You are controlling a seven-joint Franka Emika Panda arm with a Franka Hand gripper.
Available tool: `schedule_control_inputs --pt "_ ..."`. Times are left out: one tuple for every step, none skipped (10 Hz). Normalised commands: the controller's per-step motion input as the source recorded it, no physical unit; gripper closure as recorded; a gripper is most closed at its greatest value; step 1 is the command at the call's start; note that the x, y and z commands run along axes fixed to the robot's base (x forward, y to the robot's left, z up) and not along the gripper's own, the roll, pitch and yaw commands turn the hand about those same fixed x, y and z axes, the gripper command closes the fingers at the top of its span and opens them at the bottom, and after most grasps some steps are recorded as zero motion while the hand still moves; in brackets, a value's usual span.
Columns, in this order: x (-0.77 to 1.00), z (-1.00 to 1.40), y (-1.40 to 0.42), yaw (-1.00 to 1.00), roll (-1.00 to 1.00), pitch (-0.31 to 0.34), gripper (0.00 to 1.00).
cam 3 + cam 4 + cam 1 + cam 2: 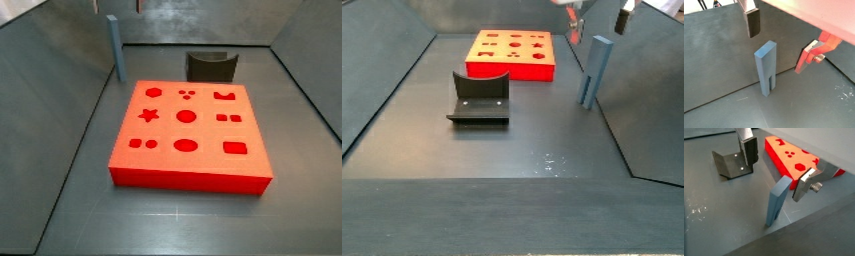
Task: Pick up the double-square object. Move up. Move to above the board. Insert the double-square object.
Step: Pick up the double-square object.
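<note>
Standing on end by the grey side wall, the double-square object [765, 68] rests with its forked end down on the floor and its plain end up, which we judge leaves the upper part free for a grasp from above. In a side view it [596, 70] stands by the right wall, nearer the camera than the near edge of the board [512, 68], well apart from the fixture [478, 98].

We see the gripper [777, 165] hovering above the bar's top with its jaws spread wide and nothing between them. One finger, a silver plate with a dark pad [753, 23], hangs on one side of the bar; the opposite finger [809, 56] sits on the other side, so the bar's top lies roughly between them but lower, not yet touched by either.

The board [187, 135] lies flat in the middle of the floor with its shaped holes facing up, ready to receive the prongs. In a side view the gripper [597, 15] shows only at the top edge of the frame. We judge the pick-up is not yet done.
</note>
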Motion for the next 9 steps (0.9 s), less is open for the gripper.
schedule_control_inputs --pt "-0.05 -0.47 0.0 0.08 0.08 0.083 0.0" --pt "-0.09 -0.49 0.0 0.1 0.08 0.09 0.0" --pt "-0.11 -0.48 0.0 0.1 0.09 0.083 0.0" --pt "-0.08 -0.43 0.0 0.1 0.09 0.08 0.0" --pt "-0.08 -0.37 0.0 0.1 0.08 0.06 0.0" --pt "-0.09 -0.03 0.0 0.01 0.0 0.0 0.0" --pt "-0.01 0.0 0.0 0.0 0.0 -0.019 0.0" --pt "0.0 0.0 0.0 0.0 0.0 0.0 0.0" --pt "0.0 0.0 0.0 0.0 0.0 0.0 1.0"
